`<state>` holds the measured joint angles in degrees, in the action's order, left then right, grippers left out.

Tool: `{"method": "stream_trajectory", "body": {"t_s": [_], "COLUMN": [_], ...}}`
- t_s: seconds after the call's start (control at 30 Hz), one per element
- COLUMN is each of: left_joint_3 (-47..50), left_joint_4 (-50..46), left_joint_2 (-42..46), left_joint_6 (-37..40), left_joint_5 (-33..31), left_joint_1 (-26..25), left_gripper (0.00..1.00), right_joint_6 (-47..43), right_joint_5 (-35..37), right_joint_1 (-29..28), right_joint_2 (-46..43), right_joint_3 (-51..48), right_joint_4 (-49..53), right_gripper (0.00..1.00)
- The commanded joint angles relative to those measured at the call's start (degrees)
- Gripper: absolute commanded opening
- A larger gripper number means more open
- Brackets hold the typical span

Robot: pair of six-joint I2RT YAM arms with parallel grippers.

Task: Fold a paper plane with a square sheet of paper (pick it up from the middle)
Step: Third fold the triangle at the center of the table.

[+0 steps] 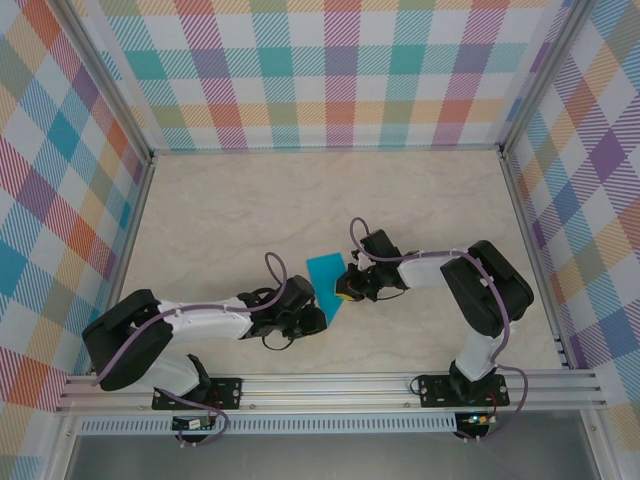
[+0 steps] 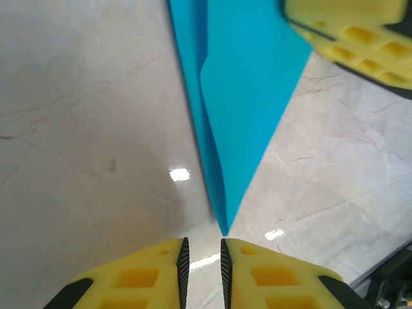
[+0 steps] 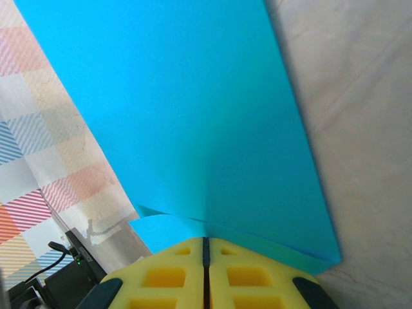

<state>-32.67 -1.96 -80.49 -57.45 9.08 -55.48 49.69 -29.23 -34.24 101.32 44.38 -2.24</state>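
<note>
Over the marble tabletop, my right gripper is clamping shut on the 3 o'clock edge of the blue sheet, holding it in place mid-table so my left gripper, jaws barely parted and empty, can nip its 7 o'clock tip.

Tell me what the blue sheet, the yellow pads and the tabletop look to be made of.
Blue sheet: likely thin matte paper; sharp folds, no glare.
Yellow pads: probably moulded plastic or firm foam, with hollow pockets.
Tabletop: glossy, veined marble look, mirroring lights; real stone or laminate, cannot tell.
</note>
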Motion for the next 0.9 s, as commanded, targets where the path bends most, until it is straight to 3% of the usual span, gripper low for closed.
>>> {"method": "stream_trajectory", "body": {"t_s": [0.0,0.4,0.6,0.87], "left_joint_3": [-0.8,-3.6,-0.6,7.7], "left_joint_4": [-0.7,15.5,12.6,5.2], "left_joint_2": [3.6,-9.4,-11.2,-2.2], "left_joint_6": [0.4,-3.9,-7.0,-9.0], "left_joint_5": [-2.1,-0.4,0.0,-1.9], "left_joint_1": [-0.7,-0.4,-0.4,-0.6], "left_gripper": [0.23,0.23,0.23,0.24], "right_joint_6": [0.3,0.4,0.4,0.5], "right_joint_5": [3.9,3.7,3.8,4.2], "right_joint_1": [0.0,0.0,0.0,0.0], "right_joint_2": [2.1,2.6,2.7,3.0], "right_joint_3": [-0.2,0.1,0.0,-0.2], "right_joint_4": [3.6,3.6,3.6,4.0], "right_gripper": [0.09,0.09,0.09,0.09]}}
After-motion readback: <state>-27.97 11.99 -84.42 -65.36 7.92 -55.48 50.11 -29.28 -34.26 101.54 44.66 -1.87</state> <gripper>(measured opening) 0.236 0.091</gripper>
